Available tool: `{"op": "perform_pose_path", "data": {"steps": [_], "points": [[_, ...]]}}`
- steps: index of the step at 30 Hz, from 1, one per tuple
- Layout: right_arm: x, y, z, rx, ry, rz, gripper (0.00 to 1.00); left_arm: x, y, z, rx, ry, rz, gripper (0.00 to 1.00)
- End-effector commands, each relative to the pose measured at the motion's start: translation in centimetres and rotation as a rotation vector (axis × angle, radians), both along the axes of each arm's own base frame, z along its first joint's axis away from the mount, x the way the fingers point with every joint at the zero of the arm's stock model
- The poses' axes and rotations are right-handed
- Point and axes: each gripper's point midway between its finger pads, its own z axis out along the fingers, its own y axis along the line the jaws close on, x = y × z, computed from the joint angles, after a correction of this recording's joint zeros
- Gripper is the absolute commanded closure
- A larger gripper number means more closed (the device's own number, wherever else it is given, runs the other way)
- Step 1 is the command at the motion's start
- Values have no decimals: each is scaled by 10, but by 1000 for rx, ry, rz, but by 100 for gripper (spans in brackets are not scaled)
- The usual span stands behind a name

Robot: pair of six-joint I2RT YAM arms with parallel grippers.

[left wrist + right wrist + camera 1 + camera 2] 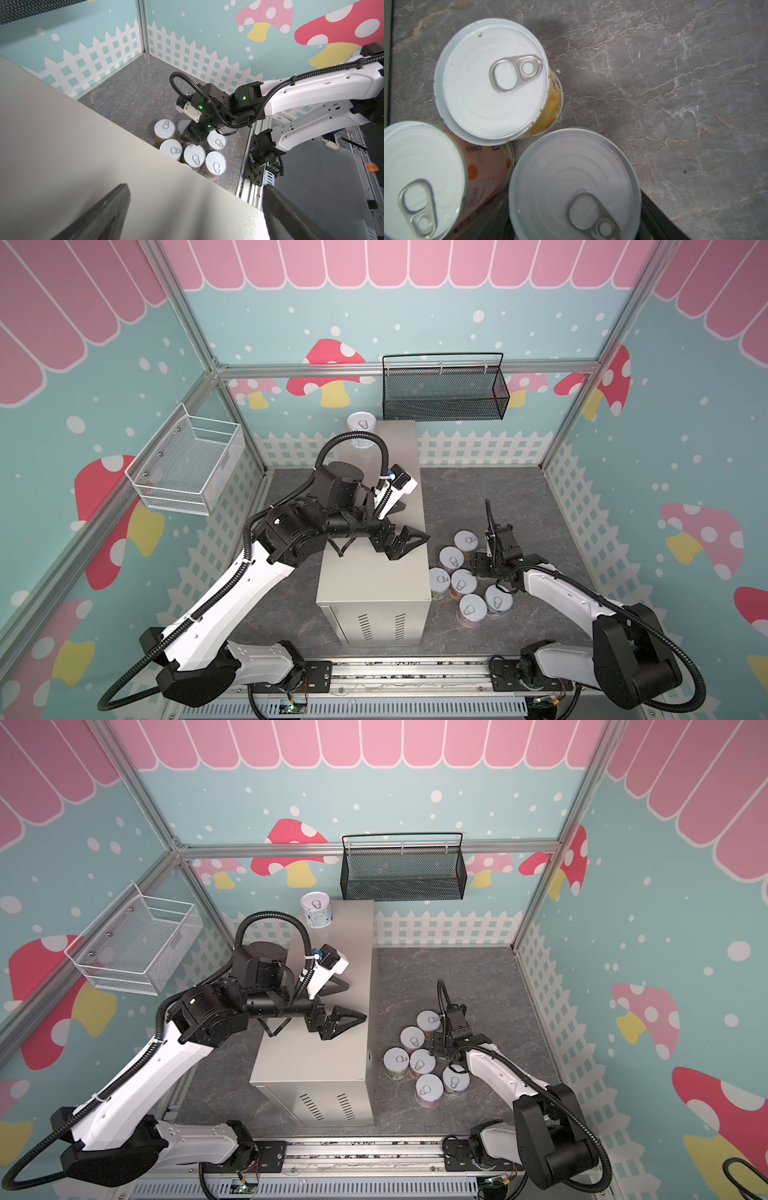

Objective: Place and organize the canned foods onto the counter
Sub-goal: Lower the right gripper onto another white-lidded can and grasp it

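Placed can (361, 429) stands at the far end of the counter (374, 572), well apart from both pincers. Seven to go, by my count, all on the floor (519, 510).

Flanked can (575, 182) sits between the fingers (658, 218) of the right pincer (478, 563). Its top hides the contact, so I cannot tell whether it is pinched. Label unseen.

Other six cans (463, 583) crowd just beside that pincer.

Left pincer (406, 523) is spread wide and empty above the counter.

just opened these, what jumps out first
A huddle of white-lidded cans sits on the dark marble floor right of the tall beige counter. The right gripper is lowered among them, its jaws either side of one can. A lone can stands at the counter's far end, and the left gripper hangs open above its top.
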Motion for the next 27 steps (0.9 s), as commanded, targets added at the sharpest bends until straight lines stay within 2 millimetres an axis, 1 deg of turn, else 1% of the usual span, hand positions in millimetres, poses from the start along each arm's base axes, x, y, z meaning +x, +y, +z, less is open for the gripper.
{"op": "perform_pose_path", "data": {"steps": [1,6,14,17,20,27], "points": [[8,1,10,-4,-58,5,35,-1,5,5,1,-50,12,1],[15,-1,35,-24,-137,19,41,2,11,7,-5,-83,46,1],[25,-1,86,-48,-247,62,45,6,20,10,-13,-129,97,1],[33,6,114,-49,-292,110,45,9,23,11,-7,-139,122,1],[43,18,148,-41,-345,190,46,16,29,12,2,-149,169,1],[58,40,234,-37,-498,343,46,19,39,15,7,-175,215,1]]}}
